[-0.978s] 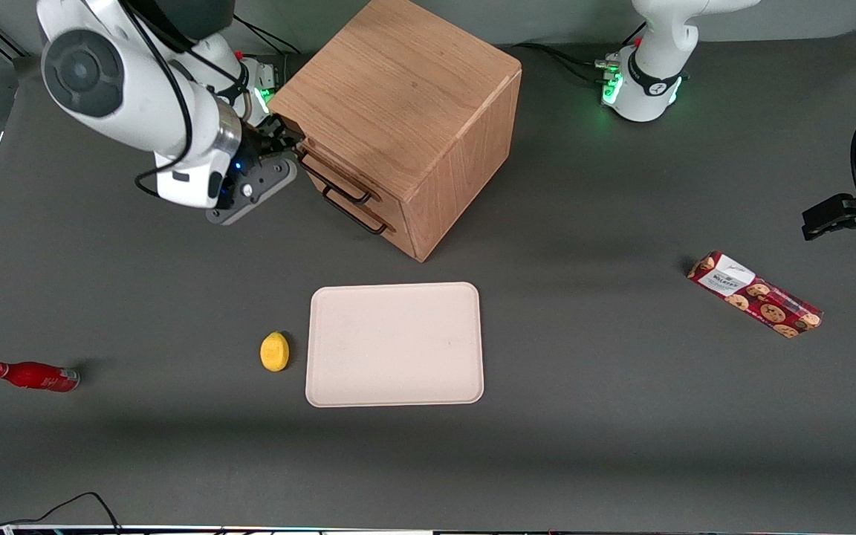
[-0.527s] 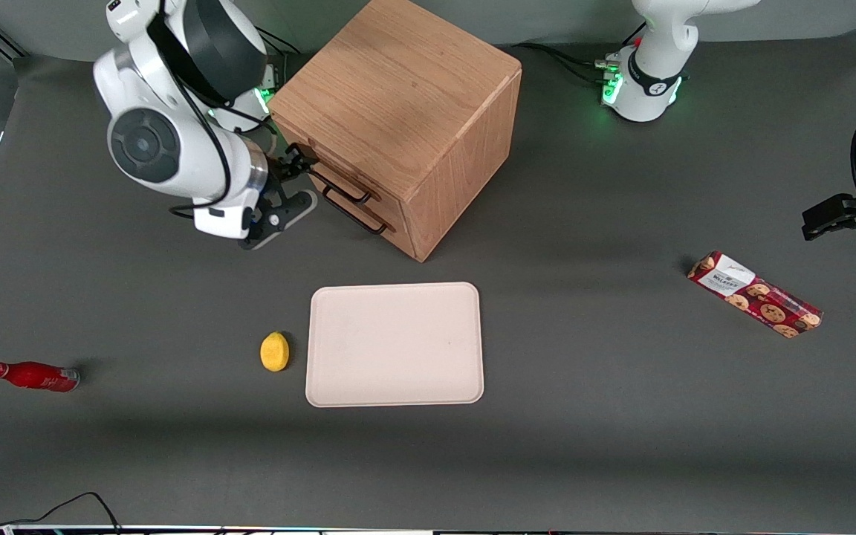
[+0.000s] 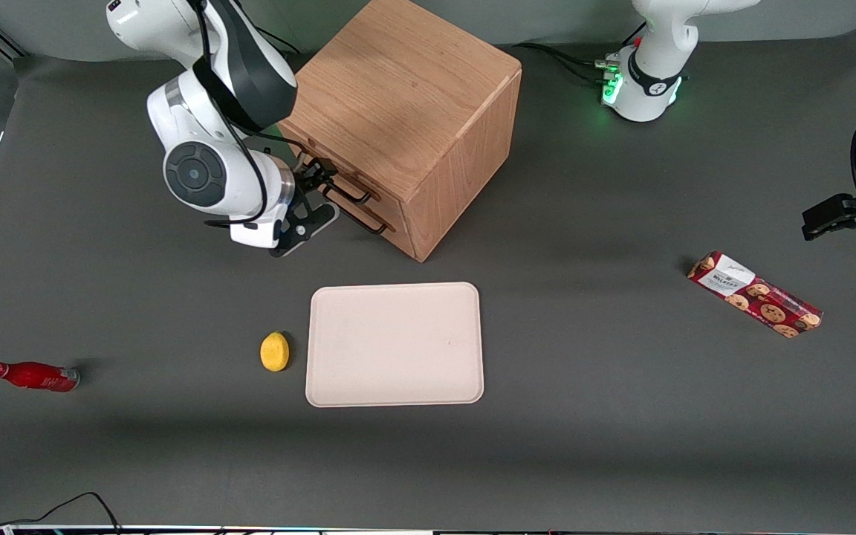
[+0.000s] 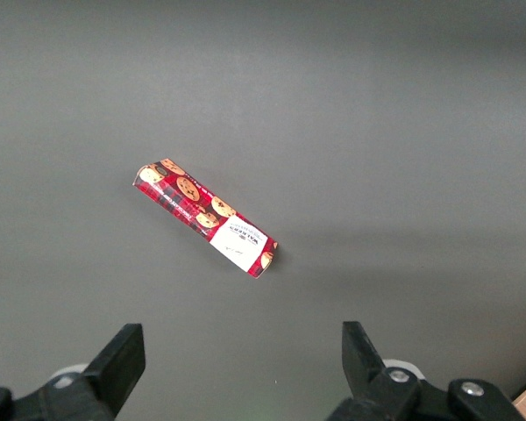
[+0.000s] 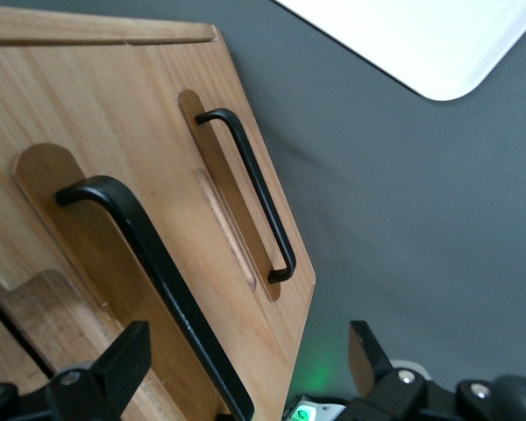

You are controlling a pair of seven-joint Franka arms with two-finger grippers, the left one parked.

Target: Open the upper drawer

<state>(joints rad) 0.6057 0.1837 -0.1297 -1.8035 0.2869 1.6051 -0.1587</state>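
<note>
The oak cabinet (image 3: 406, 96) stands at the back of the table with its two drawer fronts facing the working arm's end. The upper drawer (image 3: 345, 177) carries a thin black bar handle (image 5: 149, 281), and the lower drawer's matching handle (image 5: 250, 197) sits closer to the cabinet's bottom edge. My gripper (image 3: 318, 180) is right in front of the upper drawer. It is open, one finger on each side of the upper handle (image 3: 354, 196), and the bar runs between them without either pad touching it. The arm hides part of that handle in the front view.
Nearer the front camera than the cabinet lie a cream tray (image 3: 394, 345) and, beside it, a yellow lemon (image 3: 274, 351). A red bottle (image 3: 33, 376) lies toward the working arm's end. A red cookie box (image 3: 755, 294) lies toward the parked arm's end.
My arm has moved down along the cabinet front, lowering the gripper to the upper handle. The cabinet and the other objects have not moved.
</note>
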